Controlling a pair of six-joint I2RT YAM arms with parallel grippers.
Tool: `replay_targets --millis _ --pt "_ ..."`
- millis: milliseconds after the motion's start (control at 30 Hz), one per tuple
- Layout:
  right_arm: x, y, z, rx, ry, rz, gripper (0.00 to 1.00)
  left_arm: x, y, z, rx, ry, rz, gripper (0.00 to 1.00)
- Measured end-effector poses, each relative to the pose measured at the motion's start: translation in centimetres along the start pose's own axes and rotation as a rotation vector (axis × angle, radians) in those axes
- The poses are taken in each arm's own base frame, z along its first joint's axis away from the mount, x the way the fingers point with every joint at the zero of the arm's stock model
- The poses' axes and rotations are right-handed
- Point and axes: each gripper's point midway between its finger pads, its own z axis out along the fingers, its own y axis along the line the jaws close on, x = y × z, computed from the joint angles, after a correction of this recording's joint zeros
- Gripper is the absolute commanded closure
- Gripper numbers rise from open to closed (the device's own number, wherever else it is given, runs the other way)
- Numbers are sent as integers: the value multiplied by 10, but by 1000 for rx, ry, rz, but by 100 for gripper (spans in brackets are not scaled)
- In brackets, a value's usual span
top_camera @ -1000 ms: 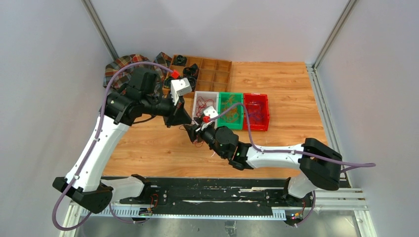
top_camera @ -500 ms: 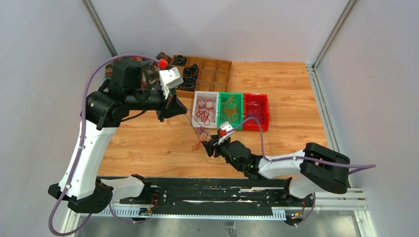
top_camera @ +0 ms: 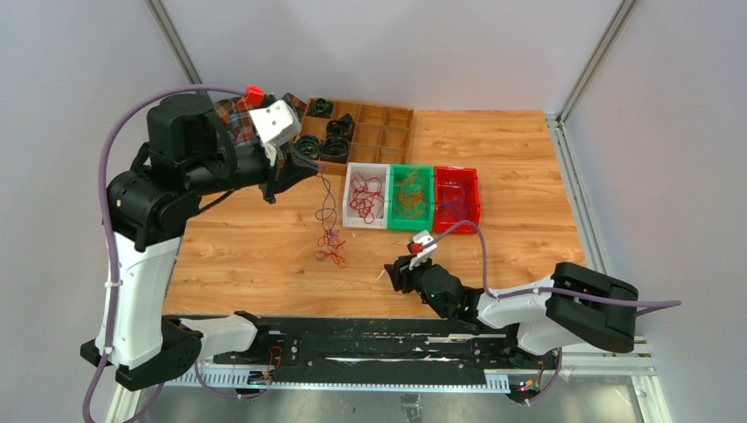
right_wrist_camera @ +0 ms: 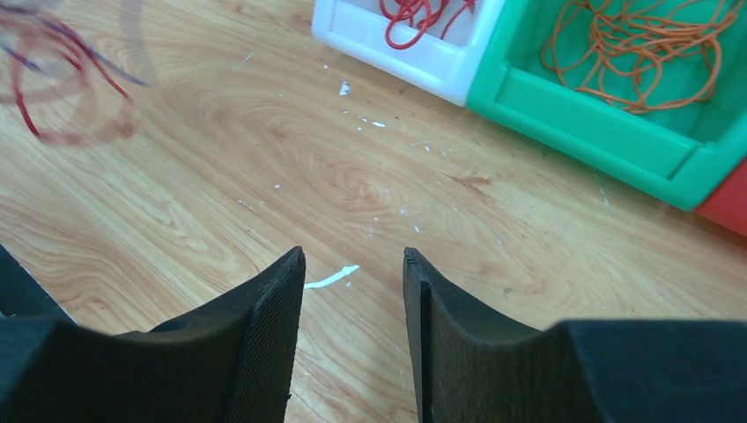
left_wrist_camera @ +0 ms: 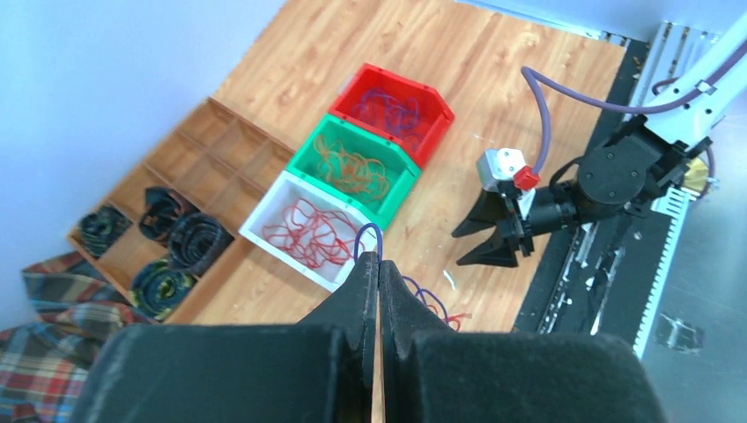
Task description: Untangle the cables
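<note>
Two arms reach out over the wooden counter from its near edge. On the left, the left end effector is raised well above the surface with its fingers pressed tight together, pinching a purple-blue cable at the tips. A small loop of it shows just past the fingertips in the left wrist view. From that pinch the strand hangs down to a tangle of red and purple-blue cables, which dangles above the counter near the middle, just in front of the white bin. The right end effector sits low near the front edge, to the right of the tangle and apart from it. Its fingers are spread with only bare wood between them, so it holds nothing. Three bins stand side by side past it: the white bin holds red cables, the green bin holds orange cables, and the red bin holds purple-blue cables. Farther back a wooden tray of compartments has black coiled rings in its left cells. A plaid cloth lies at the far left, partly behind the left arm.
</note>
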Motion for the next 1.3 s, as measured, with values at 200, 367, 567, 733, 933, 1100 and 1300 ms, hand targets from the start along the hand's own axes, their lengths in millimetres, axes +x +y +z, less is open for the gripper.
replay_targets --millis 200,367,567,733,933,1100,1300 --pt "-17 -6 -11 15 -31 9 44 -18 4 -12 -46 -46 45 100" --pt "-69 16 -13 -49 -105 2 35 -18 5 -11 -48 -44 45 100" --pt "-189 82 -14 -219 -298 -7 35 -17 6 -8 -45 -37 40 100" --pt "-247 111 -12 -278 -403 -32 41 -17 5 -8 -40 -39 40 100" --pt "-240 123 8 -283 -367 -95 52 -18 3 -8 -26 -44 32 100" --pt "-237 124 12 -280 -359 -115 62 -18 0 -8 -15 -48 24 100" --pt "-247 127 17 -265 -377 -114 50 -21 -4 -9 3 -58 9 100"
